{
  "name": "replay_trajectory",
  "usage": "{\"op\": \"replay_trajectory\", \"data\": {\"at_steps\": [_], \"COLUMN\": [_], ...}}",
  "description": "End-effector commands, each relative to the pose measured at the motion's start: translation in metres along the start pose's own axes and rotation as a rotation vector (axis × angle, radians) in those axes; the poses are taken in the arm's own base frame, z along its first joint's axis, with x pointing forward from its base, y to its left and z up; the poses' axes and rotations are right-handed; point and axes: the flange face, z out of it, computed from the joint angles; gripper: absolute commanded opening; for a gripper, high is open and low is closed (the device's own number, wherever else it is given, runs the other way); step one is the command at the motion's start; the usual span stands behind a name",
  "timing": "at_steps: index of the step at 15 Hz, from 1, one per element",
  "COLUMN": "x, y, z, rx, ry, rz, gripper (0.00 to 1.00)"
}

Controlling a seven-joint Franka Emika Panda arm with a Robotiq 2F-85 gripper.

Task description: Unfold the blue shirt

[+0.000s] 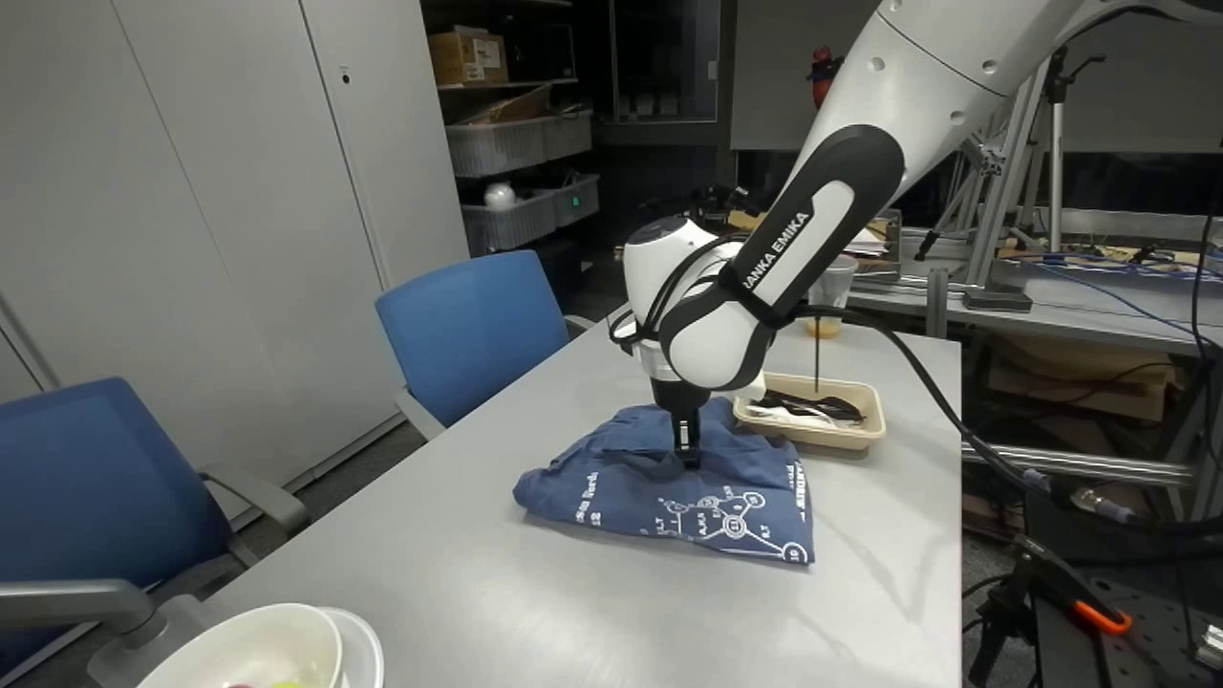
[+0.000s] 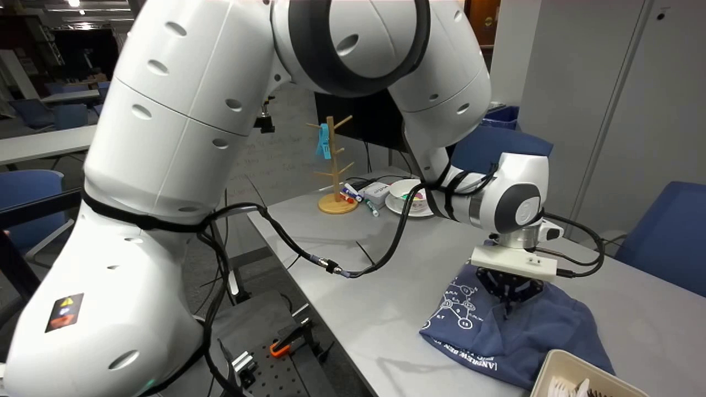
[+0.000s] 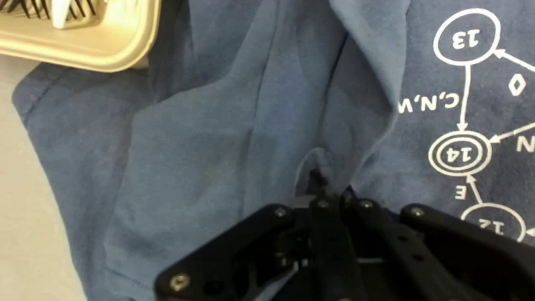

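Observation:
The blue shirt (image 1: 621, 492) lies folded and crumpled on the grey table, with white lettering and a diagram of numbered circles on it. It also shows in an exterior view (image 2: 557, 325) and in the wrist view (image 3: 196, 159). My gripper (image 1: 687, 459) points down at the middle of the shirt. In the wrist view the gripper's fingers (image 3: 332, 194) are close together with a raised fold of blue cloth pinched between them. Creases run from the fingertips up the cloth. The fingertips are partly hidden in the cloth in an exterior view (image 2: 508, 306).
A beige tray (image 1: 841, 438) with black and white cutlery stands against the shirt's edge; it shows in the wrist view (image 3: 113, 62) over some cloth. A white bowl (image 1: 277, 635) on a plate, a wooden rack (image 2: 333, 165), markers (image 2: 352, 193) and a cup (image 1: 833, 282) stand on the table.

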Motion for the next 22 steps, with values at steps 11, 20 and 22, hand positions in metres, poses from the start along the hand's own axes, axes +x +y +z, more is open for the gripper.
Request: {"op": "replay_trajectory", "data": {"at_steps": [11,20,22], "x": [0.048,0.088,0.089], "y": [-0.096,-0.215,-0.235], "z": [-0.140,-0.155,-0.144], "rx": [0.034,0.109,0.126], "ry": [0.146,0.218,0.189], "rz": [-0.278,-0.616,-0.695], "gripper": [0.01,0.01,0.23]}}
